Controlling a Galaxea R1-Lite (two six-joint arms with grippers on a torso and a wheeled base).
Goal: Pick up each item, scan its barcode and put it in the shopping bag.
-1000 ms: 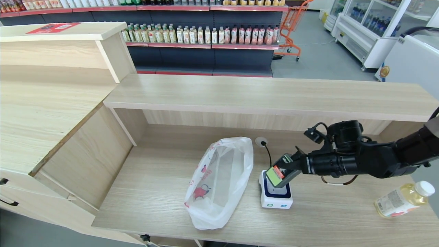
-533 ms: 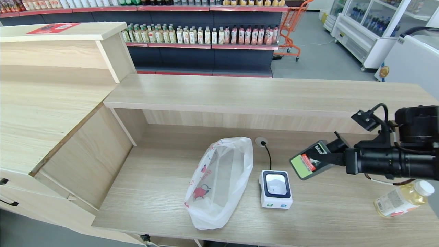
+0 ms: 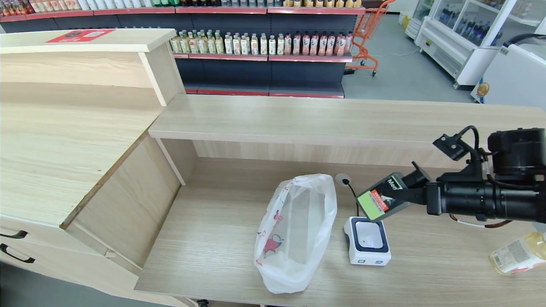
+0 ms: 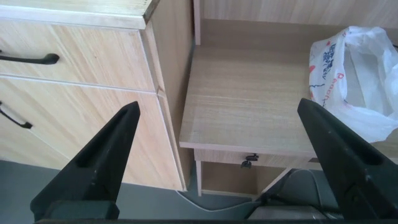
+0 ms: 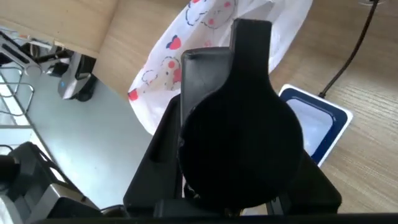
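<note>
Lifted off the scanner [image 3: 369,239], right pincer [image 3: 396,196] clamps the dark bottle.

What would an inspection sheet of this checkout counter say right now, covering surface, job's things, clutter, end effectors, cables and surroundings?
Surface: wooden counter, set below a raised ledge.
Job's things: shopping bag lying open beside the scanner; dark green-labelled bottle held off the counter near the scanner; bottle standing at the right edge.
Clutter: nothing seen.
End effectors: right end effector shut on the dark bottle; left end effector open, empty.
Cables: black cable runs from a grommet to the scanner.
Surroundings: shelves of bottles, orange cart, glass-door fridges.
</note>
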